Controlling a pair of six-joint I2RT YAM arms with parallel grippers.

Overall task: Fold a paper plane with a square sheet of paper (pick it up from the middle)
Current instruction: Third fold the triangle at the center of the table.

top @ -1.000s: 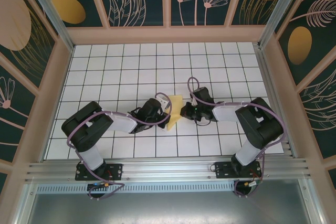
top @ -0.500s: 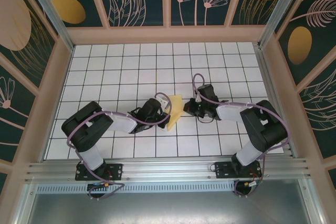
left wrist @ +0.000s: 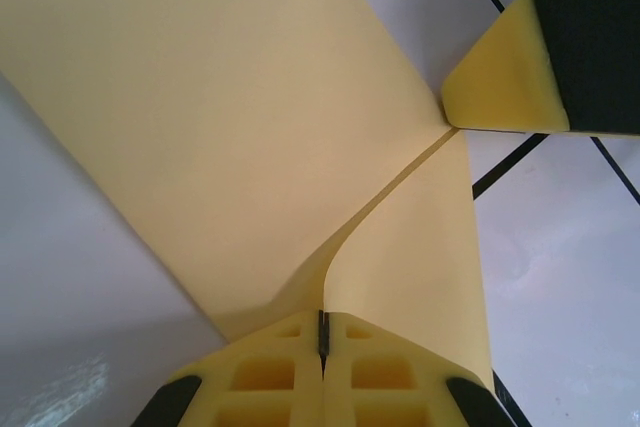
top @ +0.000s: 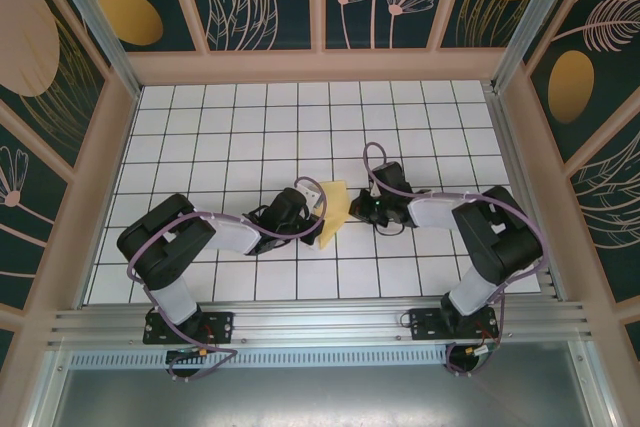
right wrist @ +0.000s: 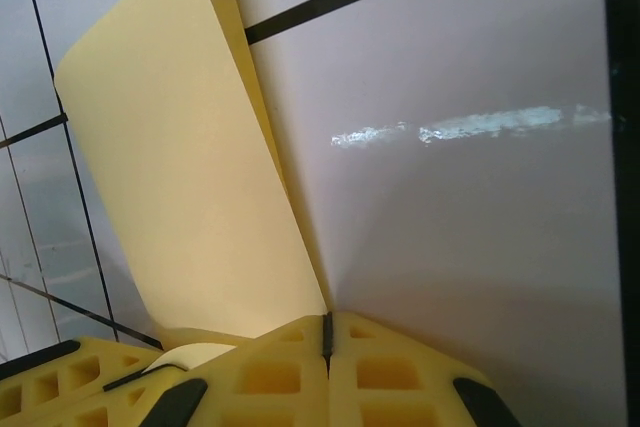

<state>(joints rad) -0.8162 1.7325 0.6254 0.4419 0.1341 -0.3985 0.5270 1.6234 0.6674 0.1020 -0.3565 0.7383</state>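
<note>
The square sheet of paper (top: 333, 215) is yellow, folded along a crease, and held on the white grid table between both grippers. My left gripper (top: 320, 209) is shut on its left end. In the left wrist view the two flaps of the sheet (left wrist: 230, 127) spread out from the shut left gripper (left wrist: 322, 337). A fingertip (left wrist: 505, 77) of the right gripper meets the crease's far end. My right gripper (top: 352, 211) is shut on the right end. In the right wrist view the sheet (right wrist: 190, 177) rises leftward from the shut right gripper (right wrist: 327, 332). The paper plane is out of view.
The white grid table (top: 250, 137) stretches free behind and beside the arms. Patterned walls with wooden frames (top: 320, 65) close in the back and sides. An aluminium rail (top: 320, 322) runs along the near edge by the arm bases.
The right wrist swung slightly right and back, then eased left again. The sheet and the left gripper stayed almost in place, and both grippers stayed shut.
</note>
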